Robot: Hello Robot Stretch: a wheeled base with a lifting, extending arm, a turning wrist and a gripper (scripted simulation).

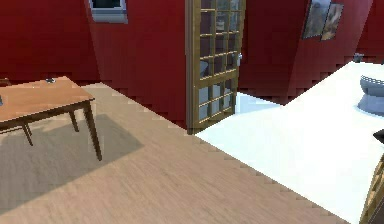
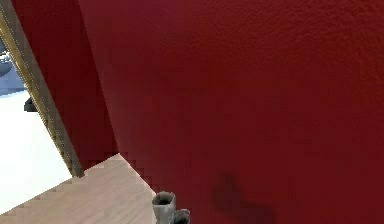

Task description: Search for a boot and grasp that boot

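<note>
Search phase, grasp not yet made; nothing in hand can be confirmed, and the state of the jaws cannot be told from these pictures.

Forward view: wooden floor [image 1: 150, 170] running up to red walls; a wooden table [image 1: 50, 98] on slim legs at the left; a wood-framed glazed door [image 1: 216, 60] near the middle, white floor [image 1: 290, 135] beyond it; framed pictures [image 1: 322, 18] on the far wall; a pale rounded fixture [image 1: 371, 88] at the right edge, too cut off to name.

Arm side view: red wall [image 2: 240, 90] close by; door frame [image 2: 40, 95] slanting at the left; at the bottom edge, at the foot of the wall, two grey tube-like shapes [image 2: 166, 205] standing side by side on the wooden floor; their open tops and upright form suggest boot shafts, though the lower parts are cut off; likely the boot sought, not certain.

Judgement: the search looks nearly finished if those shapes are the boot; left to do is to confirm it, line the arm up with it, reach, and take hold; the wall just behind leaves little room for the reach.
</note>
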